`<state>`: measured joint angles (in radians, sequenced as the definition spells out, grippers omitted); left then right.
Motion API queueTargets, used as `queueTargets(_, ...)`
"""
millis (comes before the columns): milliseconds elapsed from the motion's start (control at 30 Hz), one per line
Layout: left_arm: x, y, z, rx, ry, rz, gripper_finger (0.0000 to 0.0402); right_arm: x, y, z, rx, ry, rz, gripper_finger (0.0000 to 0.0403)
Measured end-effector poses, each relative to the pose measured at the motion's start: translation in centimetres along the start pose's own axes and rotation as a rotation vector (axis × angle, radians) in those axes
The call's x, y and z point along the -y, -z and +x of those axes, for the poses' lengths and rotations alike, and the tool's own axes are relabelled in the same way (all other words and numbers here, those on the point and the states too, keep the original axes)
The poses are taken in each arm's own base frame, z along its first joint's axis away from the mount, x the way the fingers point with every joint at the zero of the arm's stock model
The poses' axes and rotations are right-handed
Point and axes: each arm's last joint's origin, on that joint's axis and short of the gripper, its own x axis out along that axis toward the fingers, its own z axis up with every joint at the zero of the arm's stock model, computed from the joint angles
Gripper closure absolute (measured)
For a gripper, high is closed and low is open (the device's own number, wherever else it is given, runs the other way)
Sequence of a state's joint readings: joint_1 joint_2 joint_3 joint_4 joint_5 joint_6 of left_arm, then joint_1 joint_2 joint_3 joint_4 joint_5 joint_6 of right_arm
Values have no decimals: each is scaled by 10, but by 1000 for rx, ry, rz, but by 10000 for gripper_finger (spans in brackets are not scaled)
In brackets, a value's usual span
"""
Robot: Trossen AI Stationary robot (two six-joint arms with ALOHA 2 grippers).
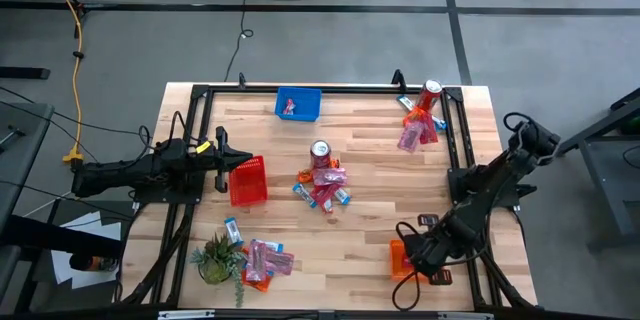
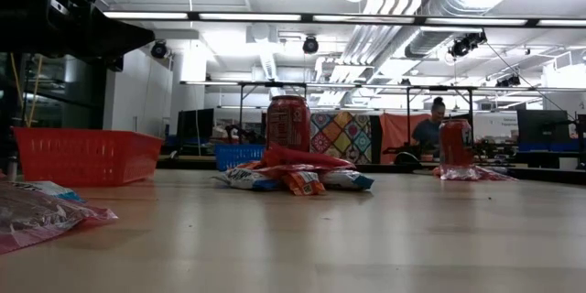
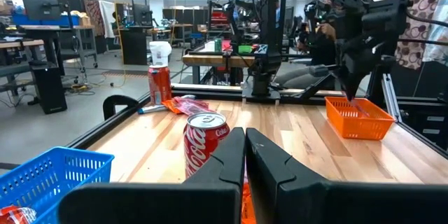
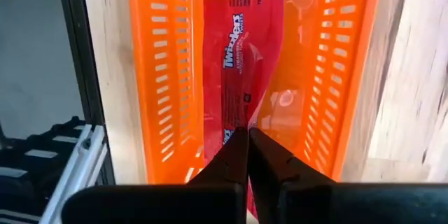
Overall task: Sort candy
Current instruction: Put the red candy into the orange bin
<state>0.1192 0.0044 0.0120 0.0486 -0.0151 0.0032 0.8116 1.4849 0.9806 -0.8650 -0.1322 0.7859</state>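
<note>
**A:** Where is the candy sitting right now?

**B:** One pink-red packet (image 4: 241, 56) is hanging over the orange basket (image 4: 157, 77), pinched by the right gripper (image 4: 246, 140) — clenched on its lower end. The rest is lying in three heaps: the middle pile (image 1: 322, 188) by a can (image 1: 320, 151), the far-right pile (image 1: 417, 132) at a second can (image 1: 430, 93), and the near-left pile (image 1: 262, 260) beside the plant (image 1: 215, 258).

**A:** So sorting is barely getting going?

**B:** I'm judging so — the blue basket (image 1: 299, 104) is holding a piece or two, and most is waiting.

**A:** And the left gripper (image 3: 245, 155)?

**B:** Shut and empty, idling beside the red basket (image 1: 248, 181).

**A:** Room to move?

**B:** Bare wood is lying between the piles; the orange basket is sitting close to the table's right frame rail (image 1: 480, 270), so that corner looks tight.
</note>
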Motion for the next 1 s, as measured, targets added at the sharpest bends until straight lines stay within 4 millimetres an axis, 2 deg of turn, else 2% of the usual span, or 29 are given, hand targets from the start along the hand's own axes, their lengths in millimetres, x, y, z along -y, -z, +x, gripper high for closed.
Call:
queueTargets(133,0,0,0,0,0,0,401,0,0,0,-1,-1,-4,401)
queueTargets(233,0,0,0,0,0,0,401,-2,-1,0,-8,-30,4,386)
queueTargets(567,0,0,0,0,0,0,401,-4,-5,-6,16,-62,78,237)
queueTargets(700,0,0,0,0,0,0,401,-7,-16,-27,49,-55,53,205)
queueTargets(833,0,0,0,0,0,0,401,-8,-36,-61,231,25,42,199)
queueTargets(933,0,0,0,0,0,0,401,0,-55,-85,418,136,59,199)
queueTargets(1000,0,0,0,0,0,0,401,13,-69,-97,510,216,96,198)
